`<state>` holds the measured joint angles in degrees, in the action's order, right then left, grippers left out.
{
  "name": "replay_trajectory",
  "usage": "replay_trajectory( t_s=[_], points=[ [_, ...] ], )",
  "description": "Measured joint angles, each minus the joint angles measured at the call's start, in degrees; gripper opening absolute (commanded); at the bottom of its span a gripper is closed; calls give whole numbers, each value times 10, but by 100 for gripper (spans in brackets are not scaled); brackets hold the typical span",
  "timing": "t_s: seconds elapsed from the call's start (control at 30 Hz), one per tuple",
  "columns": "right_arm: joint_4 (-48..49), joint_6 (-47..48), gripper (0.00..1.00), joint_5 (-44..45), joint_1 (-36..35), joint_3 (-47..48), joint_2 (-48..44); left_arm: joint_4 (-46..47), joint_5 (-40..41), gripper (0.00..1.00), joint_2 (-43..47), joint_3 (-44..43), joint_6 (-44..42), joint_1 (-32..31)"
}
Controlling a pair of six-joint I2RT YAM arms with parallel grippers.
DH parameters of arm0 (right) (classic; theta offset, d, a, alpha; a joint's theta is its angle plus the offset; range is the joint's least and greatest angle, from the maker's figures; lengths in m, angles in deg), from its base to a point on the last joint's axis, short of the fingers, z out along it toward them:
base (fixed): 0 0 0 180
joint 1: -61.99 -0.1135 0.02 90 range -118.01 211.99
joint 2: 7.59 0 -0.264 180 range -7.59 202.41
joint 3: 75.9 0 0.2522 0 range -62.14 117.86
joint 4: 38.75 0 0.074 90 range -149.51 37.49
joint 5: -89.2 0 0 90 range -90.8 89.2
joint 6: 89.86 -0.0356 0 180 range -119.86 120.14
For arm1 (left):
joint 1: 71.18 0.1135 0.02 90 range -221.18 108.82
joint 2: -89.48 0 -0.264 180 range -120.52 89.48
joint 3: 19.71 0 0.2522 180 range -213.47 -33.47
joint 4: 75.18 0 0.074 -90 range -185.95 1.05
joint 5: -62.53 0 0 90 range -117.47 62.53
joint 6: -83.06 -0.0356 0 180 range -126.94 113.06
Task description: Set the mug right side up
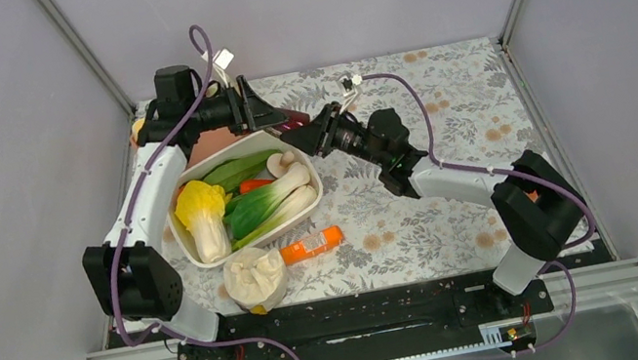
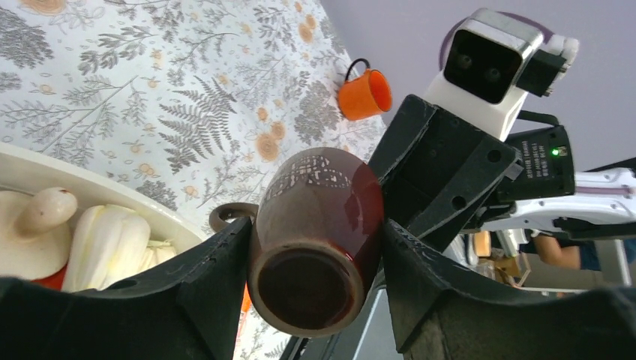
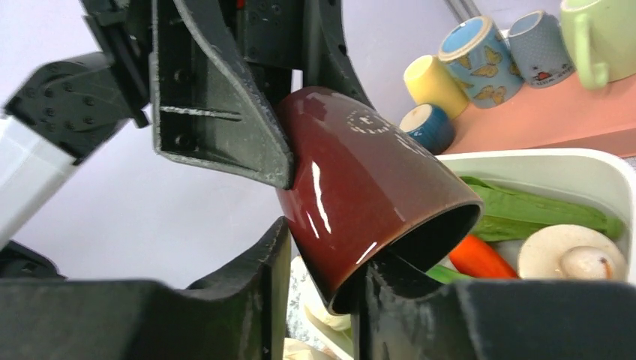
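Mug (image 2: 315,225): airborne, tilted, 1 o'clock of bowl (image 1: 316,180)
Left gripper (image 2: 315,236): clamps its body
Right gripper (image 3: 322,274): pinches rim, likely for flipping

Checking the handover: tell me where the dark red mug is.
In the top view the dark red mug hangs left of centre near the far edge, held between left gripper and right gripper, beyond the white tub.

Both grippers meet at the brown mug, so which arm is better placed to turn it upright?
Probably the right: the right gripper pinches the mug at its rim, with bare table beside it; the left gripper clamps the body.
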<state>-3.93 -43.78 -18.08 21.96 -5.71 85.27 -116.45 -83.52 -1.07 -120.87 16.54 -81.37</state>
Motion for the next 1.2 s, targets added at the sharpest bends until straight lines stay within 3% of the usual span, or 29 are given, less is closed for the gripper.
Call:
replay_trajectory(
  t_s=[0.07, 0.1, 0.13, 0.2, 0.23, 0.37, 0.5, 0.7, 0.83, 1.0, 1.2],
  points=[
    [5, 1, 3, -3, -1, -1, 0, 16, -11, 0, 0, 8, 17, 2],
    [10, 5, 0, -4, -2, -2, -1, 19, -16, 0, 0, 9, 26, 3],
    [17, 7, 0, -4, -3, -2, -4, 20, -22, 16, 0, 10, 40, 4],
    [13, 18, 0, -2, -5, -3, -18, 21, -37, 74, 0, 10, 62, 7],
    [3, 26, 0, 0, -7, -5, -27, 19, -43, 97, 0, 9, 64, 6],
    [-116, 80, 0, 46, -10, -9, -86, -6, -18, 99, -4, -7, 14, 3],
    [-343, 168, 0, 135, -5, 7, -159, -43, 51, 99, -12, -52, -63, 47],
    [-700, 256, 0, 260, 10, 99, -201, -85, 250, 99, -10, -92, -249, 73],
    [-863, 280, 0, 272, 96, 107, -197, -106, 359, 99, -10, -65, -355, 71],
    [-948, 308, 0, 257, 206, 57, -160, -128, 434, 99, -10, -9, -429, 83],
    [-962, 340, 0, 210, 294, 29, -99, -132, 475, 99, -9, 50, -471, 105]
  ],
)
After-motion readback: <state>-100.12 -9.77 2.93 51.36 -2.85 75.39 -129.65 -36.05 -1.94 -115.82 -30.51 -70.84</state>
